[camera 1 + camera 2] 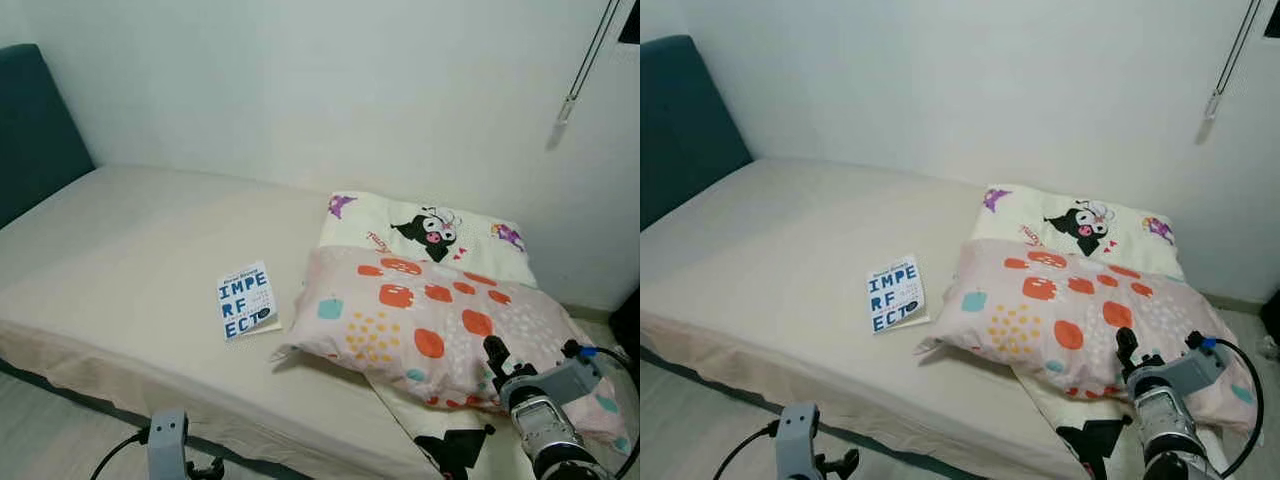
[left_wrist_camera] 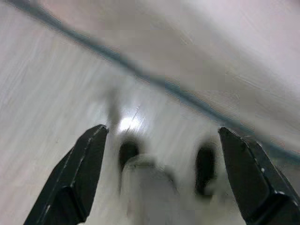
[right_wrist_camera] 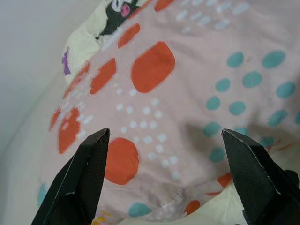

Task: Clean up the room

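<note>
— Where is the pink pillow (image 1: 430, 330)?
— On the right part of the bed (image 1: 130, 260), near edge, lying over a cream cartoon-print pillow (image 1: 440, 235) against the far wall (image 1: 330, 90). It carries orange blobs, teal dots and white specks.

— And the right gripper (image 3: 164, 178)?
— Just above that pink pillow, jaws spread wide, nothing between them.

— Anything readable?
— A white book (image 1: 246, 300) lies left of the pillows; its blue block letters read "IMPERFECT".

— The left gripper (image 2: 159, 178)?
— Low at the near left, jaws spread over pale wood-look floor (image 2: 51, 93), blurred.

— The room?
— Beige sheet, dark teal headboard (image 1: 35, 130) far left, a blind cord (image 1: 585, 65) hanging at the far right.
</note>
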Controlling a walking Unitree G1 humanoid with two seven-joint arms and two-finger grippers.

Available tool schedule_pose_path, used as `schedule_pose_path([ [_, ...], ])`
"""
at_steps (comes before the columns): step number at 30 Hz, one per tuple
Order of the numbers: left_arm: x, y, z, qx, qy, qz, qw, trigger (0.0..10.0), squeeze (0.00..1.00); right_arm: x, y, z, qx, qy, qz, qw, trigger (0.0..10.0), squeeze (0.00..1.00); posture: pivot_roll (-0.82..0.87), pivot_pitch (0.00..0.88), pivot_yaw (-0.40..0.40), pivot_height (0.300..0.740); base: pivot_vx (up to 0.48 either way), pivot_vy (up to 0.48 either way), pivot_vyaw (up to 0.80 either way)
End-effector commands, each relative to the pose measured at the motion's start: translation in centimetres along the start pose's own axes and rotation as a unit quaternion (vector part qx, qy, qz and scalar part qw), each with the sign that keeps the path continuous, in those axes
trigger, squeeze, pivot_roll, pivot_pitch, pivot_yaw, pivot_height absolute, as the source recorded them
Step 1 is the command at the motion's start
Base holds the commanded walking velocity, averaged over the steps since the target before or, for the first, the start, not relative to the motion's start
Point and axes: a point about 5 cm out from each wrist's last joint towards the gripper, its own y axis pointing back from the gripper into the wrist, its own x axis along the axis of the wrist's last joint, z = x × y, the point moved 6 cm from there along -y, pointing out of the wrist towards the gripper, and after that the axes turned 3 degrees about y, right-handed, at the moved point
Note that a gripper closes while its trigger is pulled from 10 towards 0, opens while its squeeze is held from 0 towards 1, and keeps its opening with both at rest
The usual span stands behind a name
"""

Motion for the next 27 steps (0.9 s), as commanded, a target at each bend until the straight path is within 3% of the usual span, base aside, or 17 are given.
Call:
schedule_pose_path([
  [1,6.5,-0.2,-0.6,-0.003,0.0,0.098,0.995,10.0,0.0,-0.5,0.0,-0.1,-0.001,-0.014,-0.006,1.0,10.0,0.0,-0.13,0.0,0.03,0.63,0.0,0.0,0.0],
  [2,11.0,0.0,0.0,-0.02,0.008,0.166,0.986,10.0,0.0,-0.3,0.0,0.1,-0.003,-0.02,-0.003,1.0,10.0,0.0,-0.13,0.0,0.032,0.62,0.0,0.0,0.0],
  [11,10.1,-0.1,0.8,-0.036,-0.017,0.157,0.987,10.0,0.0,0.5,0.1,0.6,-0.011,-0.036,0.01,0.999,10.0,0.0,-0.12,0.0,0.04,0.585,0.0,0.0,0.0],
  [16,9.7,-0.1,0.7,-0.039,-0.02,0.154,0.987,10.0,0.0,0.9,0.1,0.8,-0.012,-0.041,0.017,0.999,10.0,0.0,-0.12,0.0,0.043,0.56,0.0,0.0,0.0],
  [19,9.2,0.0,0.4,-0.04,-0.025,0.149,0.988,10.0,0.0,2.3,0.0,0.6,-0.001,-0.062,0.044,0.997,10.0,0.0,-0.11,0.0,0.053,0.56,0.0,0.0,0.0],
  [22,8.7,0.2,0.0,-0.043,-0.035,0.143,0.988,10.0,0.0,4.5,-0.2,-1.4,0.059,-0.086,0.079,0.991,10.0,0.0,-0.1,0.0,0.064,0.56,0.0,0.0,0.0],
  [25,8.6,0.2,0.0,-0.044,-0.037,0.142,0.988,10.0,0.0,5.0,-0.3,-2.0,0.076,-0.092,0.085,0.989,10.0,0.0,-0.1,0.0,0.065,0.56,0.0,0.0,0.0],
  [27,8.3,0.3,0.0,-0.046,-0.042,0.138,0.988,10.0,0.0,5.5,-0.3,-4.3,0.135,-0.084,0.091,0.983,10.0,0.0,-0.09,0.0,0.069,0.56,0.0,0.0,0.0],
])
